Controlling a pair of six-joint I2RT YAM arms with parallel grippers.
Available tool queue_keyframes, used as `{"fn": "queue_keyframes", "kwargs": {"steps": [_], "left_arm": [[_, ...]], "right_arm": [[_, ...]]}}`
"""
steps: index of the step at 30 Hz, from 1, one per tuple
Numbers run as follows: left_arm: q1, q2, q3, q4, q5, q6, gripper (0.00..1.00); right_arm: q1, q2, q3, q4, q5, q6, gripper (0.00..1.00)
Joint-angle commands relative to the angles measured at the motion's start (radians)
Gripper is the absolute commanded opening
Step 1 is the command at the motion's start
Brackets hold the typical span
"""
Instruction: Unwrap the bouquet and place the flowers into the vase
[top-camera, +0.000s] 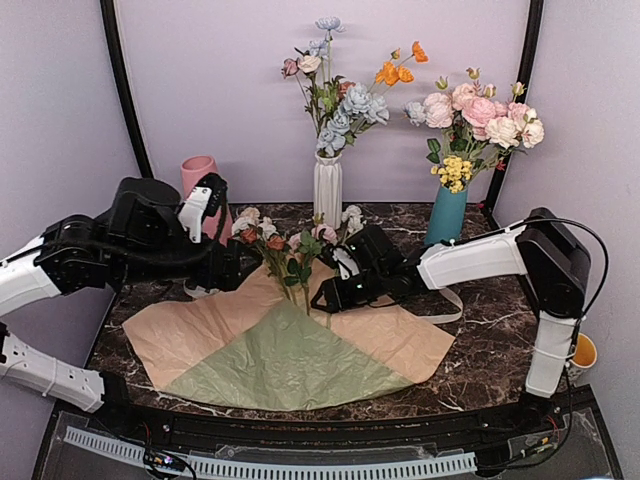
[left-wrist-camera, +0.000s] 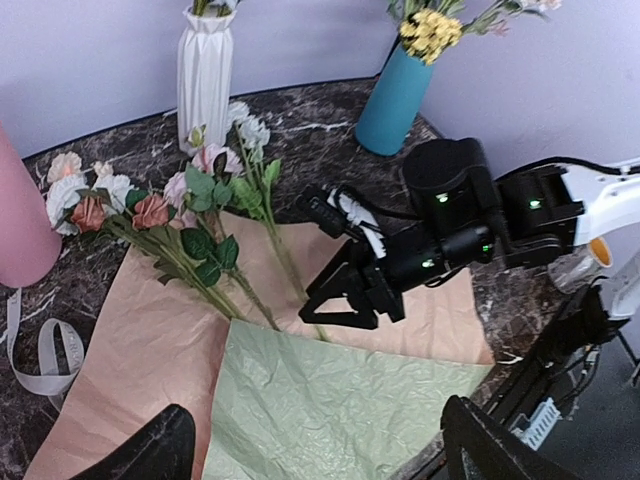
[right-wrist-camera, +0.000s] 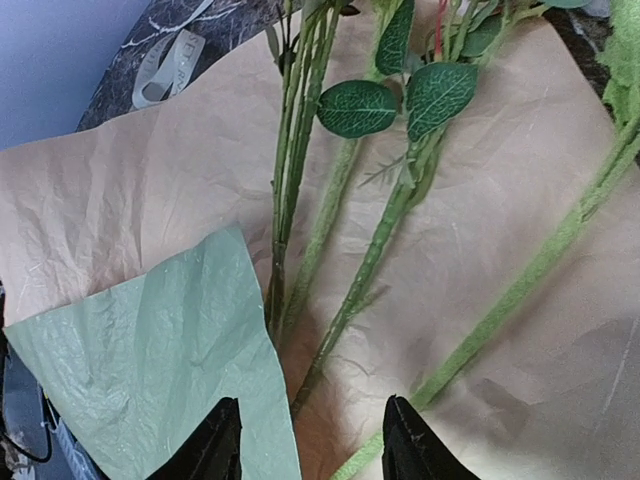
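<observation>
The bouquet lies unwrapped: its tan paper (top-camera: 185, 335) and green sheet (top-camera: 290, 365) are spread flat on the table. The flowers (top-camera: 285, 245), pink, white and rust with green stems, lie loose across the paper, heads toward the back. The pink vase (top-camera: 198, 172) stands at the back left, partly hidden by my left arm. My left gripper (left-wrist-camera: 320, 450) is open above the paper's left side, holding nothing. My right gripper (right-wrist-camera: 312, 440) is open just over the stem ends (right-wrist-camera: 370, 260), beside the green sheet (right-wrist-camera: 150, 360). Nothing is between its fingers.
A white ribbed vase (top-camera: 328, 185) with blue and orange flowers stands at the back centre. A teal vase (top-camera: 447, 212) with pink roses stands at the back right. The cream ribbon (left-wrist-camera: 45, 355) lies loose on the marble, left of the paper.
</observation>
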Motion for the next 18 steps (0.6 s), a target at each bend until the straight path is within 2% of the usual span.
{"fn": "queue_keyframes", "kwargs": {"steps": [1, 3, 8, 13, 18], "left_arm": [[0.079, 0.103, -0.023, 0.007, 0.0, -0.015, 0.89], [0.147, 0.112, -0.089, 0.067, 0.094, -0.033, 0.88], [0.255, 0.113, -0.261, 0.169, 0.226, -0.064, 0.86], [0.317, 0.099, -0.415, 0.253, 0.314, -0.104, 0.85], [0.358, 0.102, -0.505, 0.299, 0.354, -0.132, 0.83]], "right_arm": [[0.006, 0.016, 0.006, 0.074, -0.126, 0.0, 0.49], [0.005, 0.025, -0.008, 0.105, -0.161, 0.015, 0.5], [0.008, 0.066, 0.006, 0.144, -0.25, 0.027, 0.55], [0.011, 0.128, 0.066, 0.103, -0.27, 0.008, 0.61], [0.014, 0.184, 0.125, 0.05, -0.276, -0.02, 0.64]]}}
